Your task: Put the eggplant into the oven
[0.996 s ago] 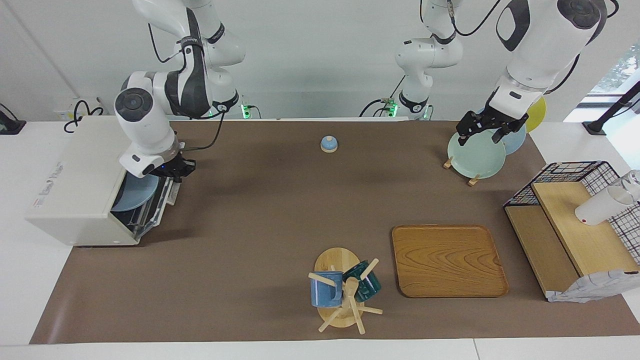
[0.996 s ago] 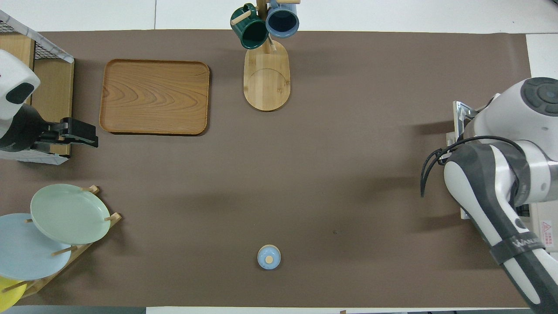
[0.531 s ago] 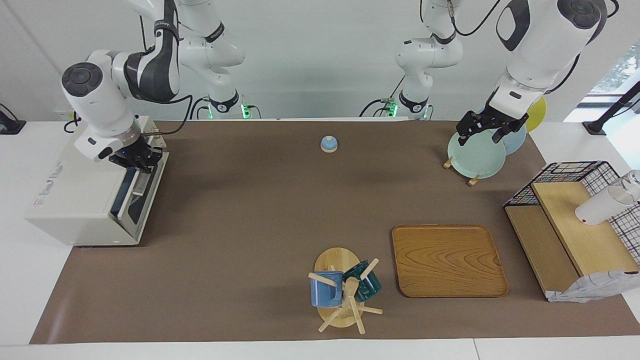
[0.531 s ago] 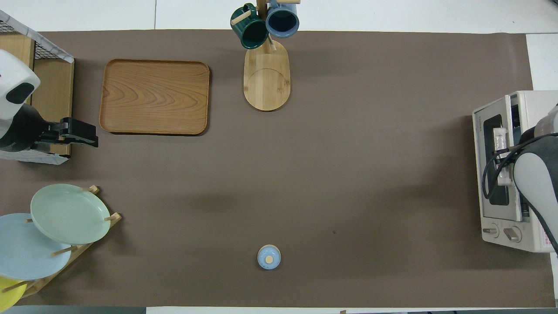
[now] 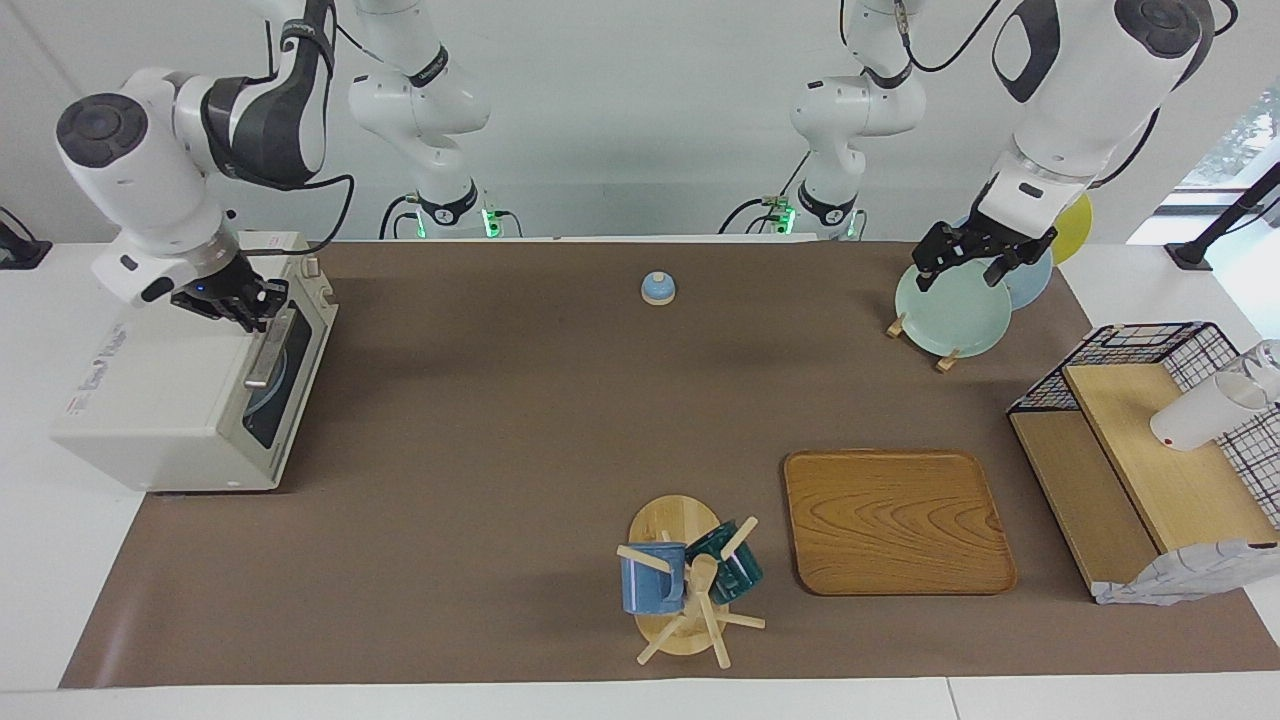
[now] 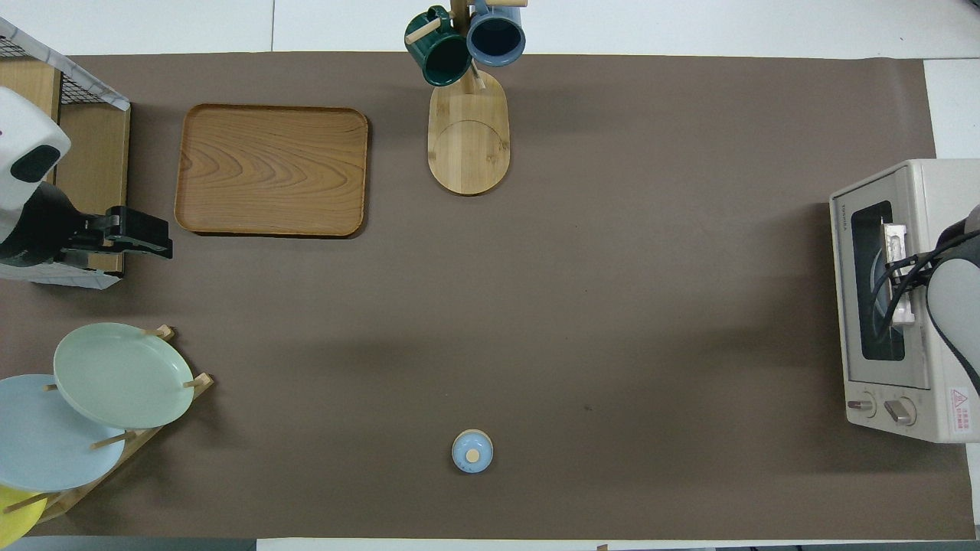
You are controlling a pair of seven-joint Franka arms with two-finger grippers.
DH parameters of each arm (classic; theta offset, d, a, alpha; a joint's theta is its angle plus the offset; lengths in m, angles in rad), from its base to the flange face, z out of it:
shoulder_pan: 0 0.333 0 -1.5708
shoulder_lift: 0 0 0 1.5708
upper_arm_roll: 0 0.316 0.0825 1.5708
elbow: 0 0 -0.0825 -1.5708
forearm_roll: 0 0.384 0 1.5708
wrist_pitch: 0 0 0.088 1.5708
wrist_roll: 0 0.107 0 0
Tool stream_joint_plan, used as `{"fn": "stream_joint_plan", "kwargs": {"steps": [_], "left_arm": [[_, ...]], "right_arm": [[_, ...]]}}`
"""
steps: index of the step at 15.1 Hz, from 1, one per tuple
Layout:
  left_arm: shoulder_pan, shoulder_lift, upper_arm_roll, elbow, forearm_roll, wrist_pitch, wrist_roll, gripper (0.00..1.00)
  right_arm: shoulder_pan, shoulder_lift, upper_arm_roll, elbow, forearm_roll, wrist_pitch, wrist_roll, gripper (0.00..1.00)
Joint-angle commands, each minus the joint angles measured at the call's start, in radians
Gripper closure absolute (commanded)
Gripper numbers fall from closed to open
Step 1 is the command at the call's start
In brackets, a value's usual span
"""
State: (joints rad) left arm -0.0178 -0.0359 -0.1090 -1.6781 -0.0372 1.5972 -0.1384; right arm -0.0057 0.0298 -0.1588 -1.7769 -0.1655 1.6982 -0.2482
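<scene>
Asker: Changed since a second ago?

Arms: Oven [image 5: 150,400] door [image 5: 290,370], open then, now shut. Oven sits at my right arm's end of the table. My right pincer [image 5: 240,300] has lifted to just over the top front edge, above the handle [image 5: 262,360]. Clenched or released, I cannot tell.

Asker: Eggplant?

Arms: Can't make it out. Only a light blue plate [image 5: 264,392] shows through the dark glass.

Asker: Left side?

Arms: Waiting. Left pincer [image 5: 962,272] released, over the gap between the green plate [image 5: 950,315] and the shelf.
</scene>
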Motion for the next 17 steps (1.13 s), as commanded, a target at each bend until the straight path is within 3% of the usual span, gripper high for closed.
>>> {"fn": "stream_joint_plan", "kwargs": {"steps": [1, 3, 4, 5, 6, 17], "left_arm": [[0.012, 0.004, -0.011, 0.014, 0.019, -0.014, -0.009, 0.00], [0.012, 0.004, -0.011, 0.014, 0.019, -0.014, -0.009, 0.00], [0.012, 0.004, -0.011, 0.014, 0.019, -0.014, -0.009, 0.00], [0.012, 0.004, -0.011, 0.014, 0.019, -0.014, -0.009, 0.00], [0.012, 0.004, -0.011, 0.014, 0.019, -0.014, -0.009, 0.00], [0.012, 0.004, -0.011, 0.014, 0.019, -0.014, -0.009, 0.00]], "right_arm": [[0.004, 0.021, 0.047, 0.068, 0.074, -0.038, -0.014, 0.86], [0.007, 0.022, 0.050, 0.086, 0.113, -0.069, -0.008, 0.79], [0.012, 0.021, 0.050, 0.083, 0.115, -0.072, -0.006, 0.67], [0.010, 0.019, 0.048, 0.083, 0.115, -0.083, -0.009, 0.38], [0.006, 0.019, 0.048, 0.083, 0.115, -0.086, -0.011, 0.00], [0.044, -0.019, 0.047, 0.080, 0.123, -0.130, 0.064, 0.00]]}}
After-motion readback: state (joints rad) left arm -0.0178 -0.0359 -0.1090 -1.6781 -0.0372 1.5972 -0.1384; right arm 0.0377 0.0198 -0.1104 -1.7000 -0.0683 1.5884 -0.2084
